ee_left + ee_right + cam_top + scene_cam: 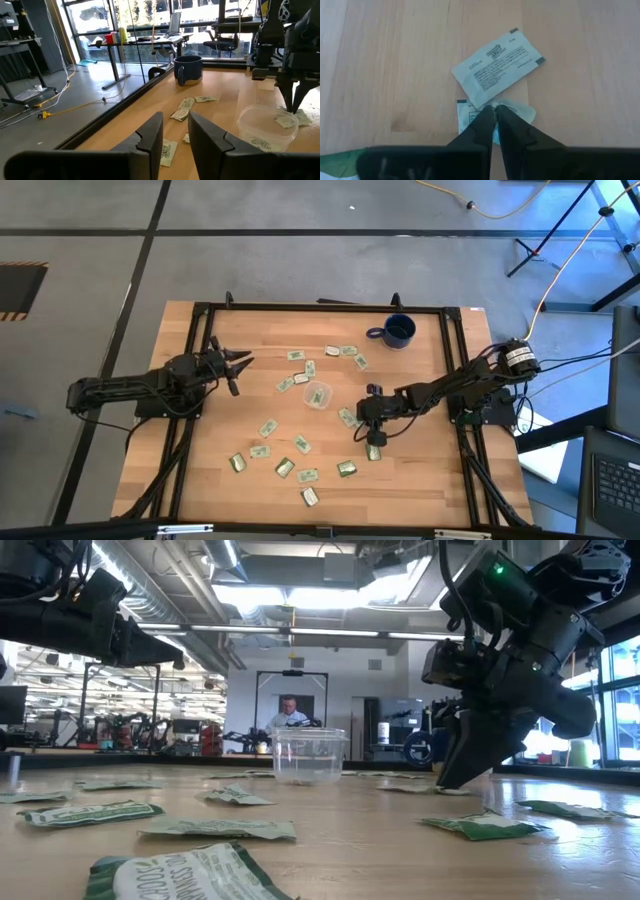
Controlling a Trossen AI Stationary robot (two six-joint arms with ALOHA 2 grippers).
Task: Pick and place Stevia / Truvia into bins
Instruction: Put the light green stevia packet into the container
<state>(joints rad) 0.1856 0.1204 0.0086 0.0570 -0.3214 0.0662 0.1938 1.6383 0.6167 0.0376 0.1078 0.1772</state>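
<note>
The clear plastic cup (318, 395) stands near the tabletop's (420, 480) middle, one sachet (261, 144) lying in its bottom. The dark blue mug (397, 332) sits by the far edge; its contents cannot be seen. The right gripper (494, 113), tips almost together, pinches a sachet (470, 114) on the wood toward the right edge. The left gripper (236, 363) hangs parted and empty near the left edge.

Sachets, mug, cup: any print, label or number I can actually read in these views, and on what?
No text reads fully.
Nearest sachet, low view: large dark green letters, upside down, not legible.
Sachet ahead of the right gripper: logo and fine print, too small.
Mug, cup: no print visible.
</note>
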